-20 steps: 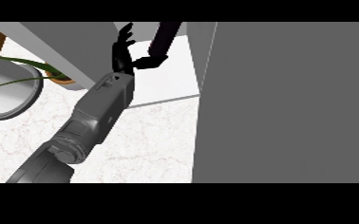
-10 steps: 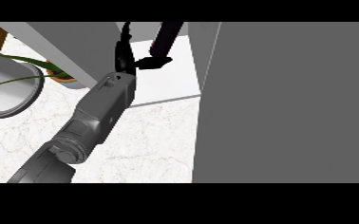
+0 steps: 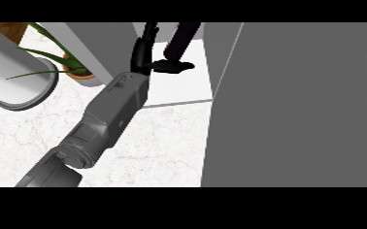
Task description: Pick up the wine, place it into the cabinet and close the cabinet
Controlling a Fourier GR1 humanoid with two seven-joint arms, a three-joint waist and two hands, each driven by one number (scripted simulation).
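The left hand (image 3: 145,53) is reaching beside the dark slender wine bottle (image 3: 179,41) inside the open grey cabinet (image 3: 287,102), far above the white marble bench (image 3: 158,145).

The white marbled table (image 3: 158,140) carries a green-leaved plant in a brown pot (image 3: 75,70) at ten o'clock, with a grey-rimmed white cylindrical object (image 3: 22,85) just beside it at nine.

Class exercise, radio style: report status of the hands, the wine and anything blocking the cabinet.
Left robot hand reaching into the cabinet, beside the wine. Whether it grips the wine, cannot tell. Right hand out of view. Grey cabinet door fills the right side.
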